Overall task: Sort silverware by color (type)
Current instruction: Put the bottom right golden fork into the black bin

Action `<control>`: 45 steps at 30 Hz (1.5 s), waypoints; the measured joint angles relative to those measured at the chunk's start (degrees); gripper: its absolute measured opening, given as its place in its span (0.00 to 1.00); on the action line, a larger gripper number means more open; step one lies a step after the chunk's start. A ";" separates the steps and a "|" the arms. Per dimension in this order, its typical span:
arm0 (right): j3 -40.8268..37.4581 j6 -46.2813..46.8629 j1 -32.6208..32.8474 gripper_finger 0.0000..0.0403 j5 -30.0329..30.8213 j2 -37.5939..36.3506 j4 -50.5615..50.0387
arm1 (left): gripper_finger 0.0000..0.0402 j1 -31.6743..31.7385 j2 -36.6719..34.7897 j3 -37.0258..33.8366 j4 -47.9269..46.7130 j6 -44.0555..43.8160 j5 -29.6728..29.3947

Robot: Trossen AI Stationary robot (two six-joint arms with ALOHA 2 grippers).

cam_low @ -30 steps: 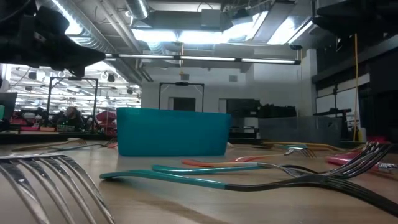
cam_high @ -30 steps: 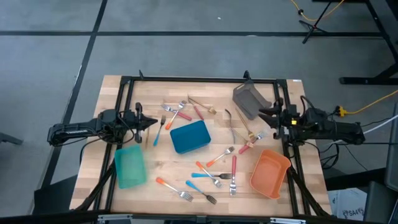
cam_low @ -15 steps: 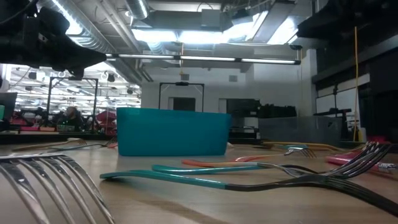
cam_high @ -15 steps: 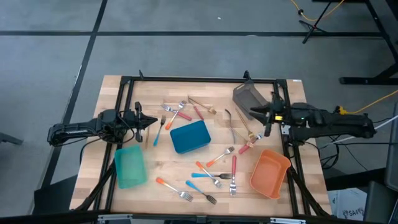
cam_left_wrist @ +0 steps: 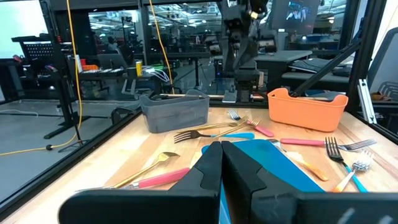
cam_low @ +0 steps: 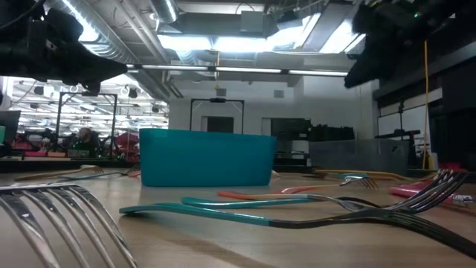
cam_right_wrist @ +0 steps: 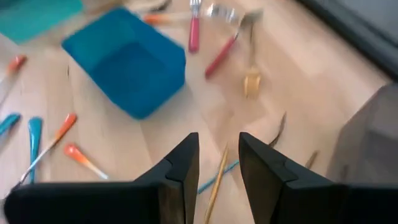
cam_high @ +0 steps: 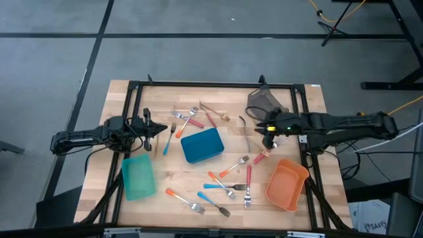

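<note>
No brand, label or writing can be read on any bin or utensil.

Bins, high view: blue bin (cam_high: 201, 145) at frame centre, teal bin (cam_high: 138, 177) at lower left, orange bin (cam_high: 285, 184) at lower right, grey bin (cam_high: 262, 101) at upper right, partly under my right arm. The blue, teal and orange bins hold nothing that I can see; I cannot tell what is inside the grey one.

The silverware (cam_high: 225, 184) all lies loose on the counter (cam_high: 172, 178), none in a bin. One cluster sits above the blue bin, with pink, orange and blue handles and a gold piece. Gold forks (cam_high: 248, 135) lie between the blue bin and the grey bin. More pieces with orange, blue and red handles spread below the blue bin toward the orange bin.

My right pincer (cam_high: 269, 134) hangs over the gold forks just below the grey bin, fingers apart, gripping nothing. In the right wrist view a gold handle (cam_right_wrist: 216, 180) shows between the fingers (cam_right_wrist: 179, 165).

My left pincer (cam_high: 158, 129) rests at the left of the counter, above the teal bin, fingers together, empty.
</note>
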 joint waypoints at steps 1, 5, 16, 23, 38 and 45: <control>0.00 0.32 0.00 0.26 -1.01 1.18 -0.50 | 0.01 0.02 -0.02 0.01 0.00 0.00 -0.02; 0.00 2.56 0.02 0.26 -4.64 5.75 -2.11 | 0.01 0.00 -0.02 0.00 -0.08 0.00 -0.01; 0.00 5.00 0.01 0.26 -6.47 17.03 -4.72 | 0.01 0.00 -0.02 0.00 -0.18 0.00 -0.01; 0.00 4.99 0.01 0.26 -8.81 21.80 -4.78 | 0.01 0.00 -0.01 0.00 -0.20 0.00 -0.02; 0.00 4.98 0.01 0.26 -8.14 25.07 -5.07 | 0.01 0.00 -0.02 0.00 -0.22 0.00 0.00; 0.00 4.97 0.01 0.26 -7.64 25.77 -5.06 | 0.01 0.00 -0.01 0.02 -0.22 0.00 -0.01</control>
